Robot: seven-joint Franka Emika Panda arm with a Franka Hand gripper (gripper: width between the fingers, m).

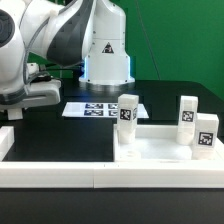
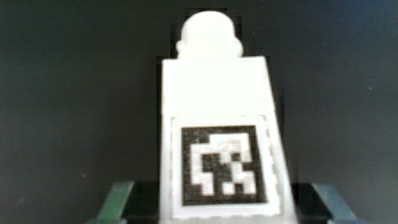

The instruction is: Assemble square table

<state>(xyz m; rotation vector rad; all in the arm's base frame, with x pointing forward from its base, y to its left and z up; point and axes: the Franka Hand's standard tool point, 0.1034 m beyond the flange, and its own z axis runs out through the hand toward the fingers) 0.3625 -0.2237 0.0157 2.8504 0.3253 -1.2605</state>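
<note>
Arm bent low at the exterior view's left, its jaws (image 2: 215, 203) clenched on a tagged leg (image 2: 217, 130) above the black bench (image 1: 60, 135); panel (image 1: 160, 150) and other legs (image 1: 128, 111) well apart.

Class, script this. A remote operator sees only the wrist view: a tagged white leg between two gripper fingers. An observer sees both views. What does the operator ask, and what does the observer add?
Operator: I see only the held leg, flanked by the gripper. Where are the other legs?
Observer: Three stand upright on the square panel: the first leg towards the exterior view's left, the second leg and the third leg towards its right.
Operator: Which corner is free?
Observer: The near corner on the exterior view's left shows no leg.
</note>
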